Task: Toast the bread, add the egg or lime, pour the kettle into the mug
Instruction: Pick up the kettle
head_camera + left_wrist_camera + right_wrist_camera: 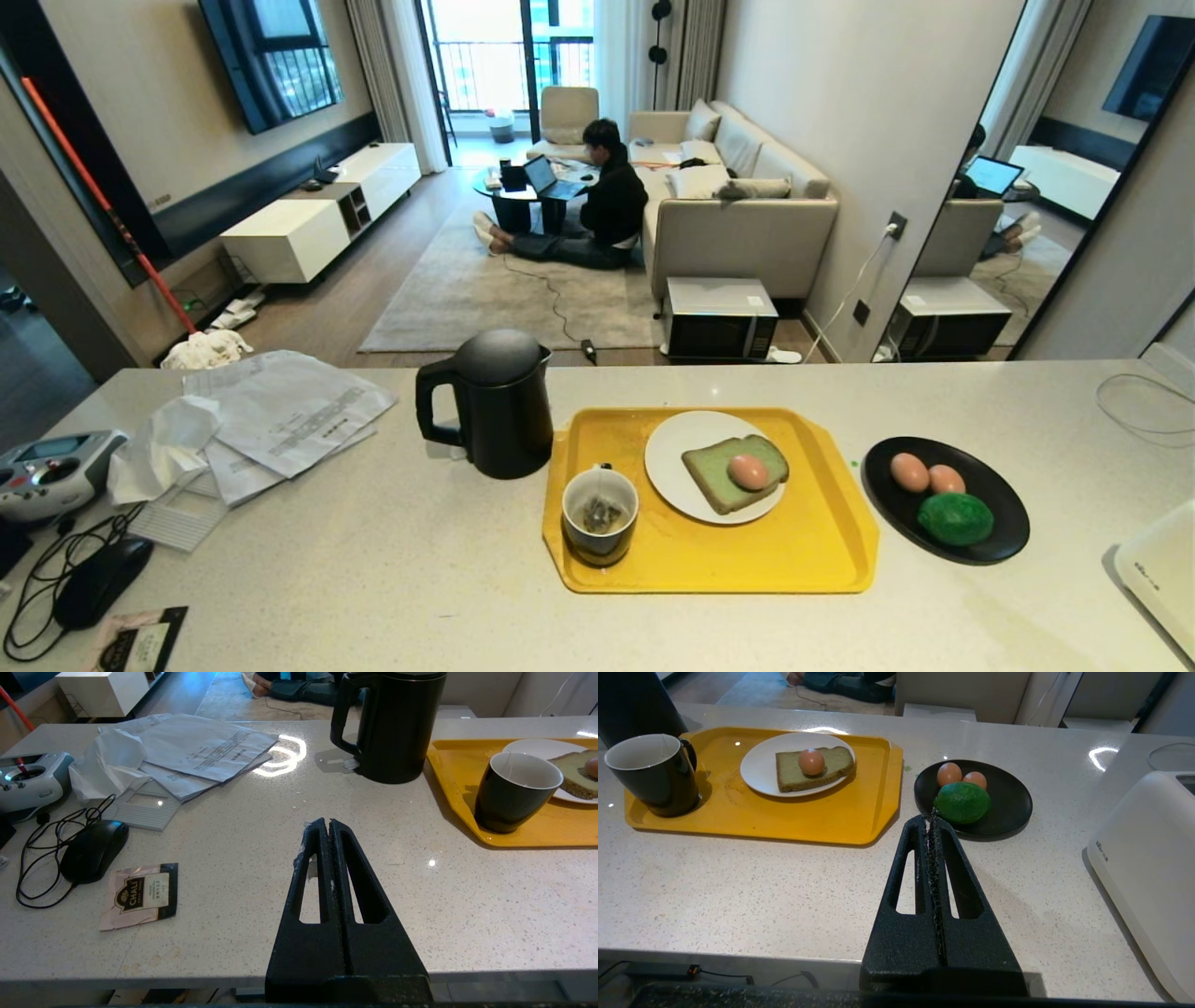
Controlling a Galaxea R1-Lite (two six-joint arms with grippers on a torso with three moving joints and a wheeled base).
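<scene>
The pale green bread lies on a white plate on the yellow tray, with an egg resting on top of it. The dark mug with a tea bag inside stands at the tray's front left. The black kettle stands just left of the tray. Two more eggs and the lime lie on a black plate to the right. My left gripper is shut and empty above the bare counter near the front edge. My right gripper is shut and empty, short of the lime.
A white toaster stands at the counter's right end. Papers, a tissue, a controller, a black mouse with cable and a tea sachet crowd the left. A person sits on the floor in the room beyond.
</scene>
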